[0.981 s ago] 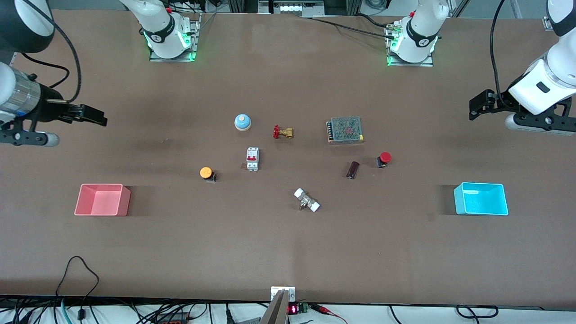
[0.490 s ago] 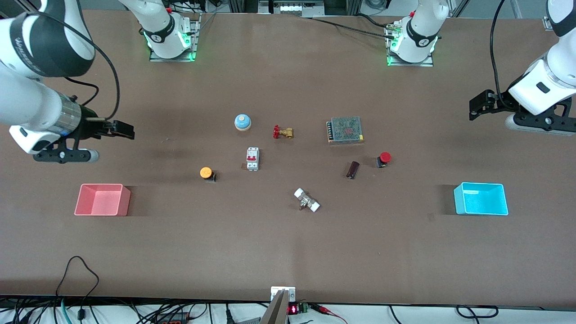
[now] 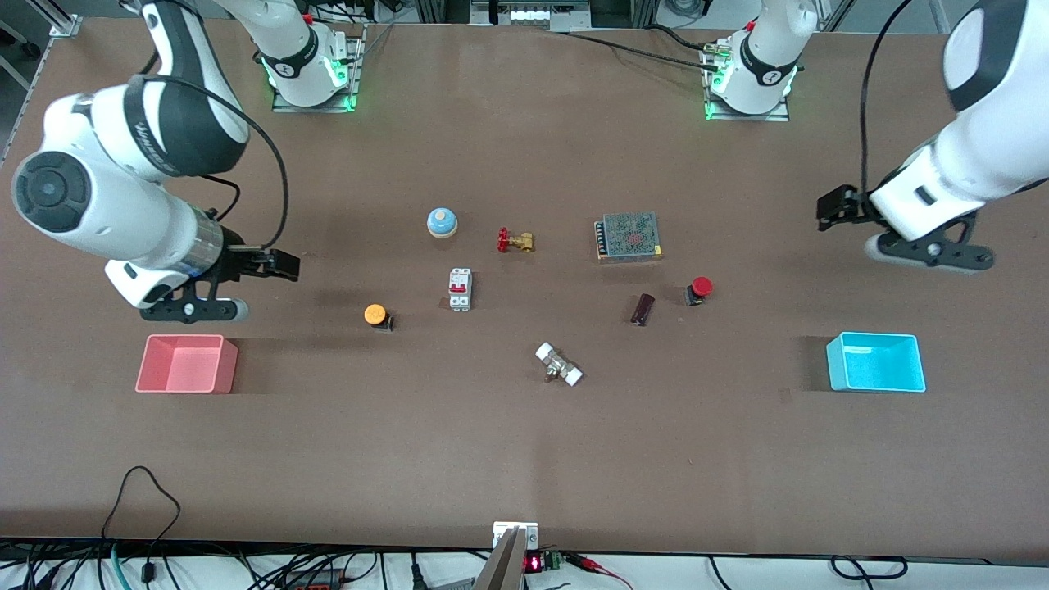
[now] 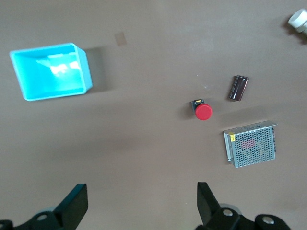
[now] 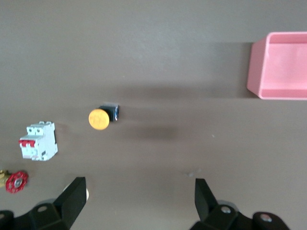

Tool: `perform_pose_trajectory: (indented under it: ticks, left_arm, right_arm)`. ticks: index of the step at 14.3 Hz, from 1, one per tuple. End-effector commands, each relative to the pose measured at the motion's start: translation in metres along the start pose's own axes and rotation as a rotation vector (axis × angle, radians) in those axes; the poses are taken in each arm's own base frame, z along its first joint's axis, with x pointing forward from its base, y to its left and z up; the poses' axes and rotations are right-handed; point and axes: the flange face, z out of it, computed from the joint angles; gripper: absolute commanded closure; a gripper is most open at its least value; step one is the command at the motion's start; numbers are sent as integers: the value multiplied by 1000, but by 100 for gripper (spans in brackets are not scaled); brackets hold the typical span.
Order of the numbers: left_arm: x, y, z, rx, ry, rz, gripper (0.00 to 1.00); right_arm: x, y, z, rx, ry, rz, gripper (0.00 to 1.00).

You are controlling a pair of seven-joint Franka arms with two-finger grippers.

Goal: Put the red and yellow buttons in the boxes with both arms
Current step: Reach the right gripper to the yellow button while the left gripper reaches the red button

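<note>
Brown matte table (image 3: 524, 459), with cables along the edge nearest the front camera. Landmark for all positions: the white circuit breaker (image 3: 460, 289) at mid-table.

Right gripper (image 3: 279, 264): in the air over bare table, toward the right arm's end from the breaker. Fingers spread wide, holding nothing and touching nothing; the right wrist view shows both fingertips (image 5: 74, 191) well apart over bare surface.

Left gripper (image 3: 832, 209): in the air over bare table, well toward the left arm's end from the breaker. Fingers likewise spread wide and empty, per the left wrist view (image 4: 141, 201).

Pink box (image 3: 187, 364): toward the right arm's end from the breaker and nearer the front camera. Nothing inside.

Cyan box (image 3: 875, 361): toward the left arm's end from the breaker, also nearer the camera. Nothing inside.

Yellow button (image 3: 375, 314): round orange-yellow cap on a small black base, lying on the table near the breaker, toward the right arm's end and slightly nearer the camera.

Red button (image 3: 700, 288): round red cap on a small black base, well apart from the breaker toward the left arm's end, level with it.
</note>
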Motion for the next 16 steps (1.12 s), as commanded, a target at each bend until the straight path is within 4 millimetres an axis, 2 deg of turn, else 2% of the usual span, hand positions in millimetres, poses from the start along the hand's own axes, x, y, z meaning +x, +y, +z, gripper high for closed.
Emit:
perform_pose_trajectory:
  ticks: [1, 4, 5, 7, 8, 11, 12, 16]
  left_arm:
    - [28, 45, 40, -10, -68, -2, 0]
    - [57, 65, 73, -9, -57, -31, 0]
    - [64, 78, 90, -10, -53, -47, 0]
    - [79, 86, 130, -7, -70, -91, 0]
    - [81, 91, 145, -4, -81, -96, 0]
    - [72, 96, 184, -6, -52, -98, 0]
    - [66, 102, 199, -7, -32, -99, 0]
    - [40, 112, 242, -16, 39, -145, 0]
  right_arm:
    - [-5, -10, 31, 9, 49, 10, 0]
    - [5, -33, 68, 11, 87, 45, 0]
    - [9, -37, 78, 15, 98, 41, 0]
    - [17, -41, 101, 21, 101, 63, 0]
    - [17, -50, 116, 23, 97, 84, 0]
    - [21, -67, 149, 16, 115, 69, 0]
    - [20, -79, 158, 11, 119, 47, 0]
    - [20, -87, 178, 3, 126, 52, 0]
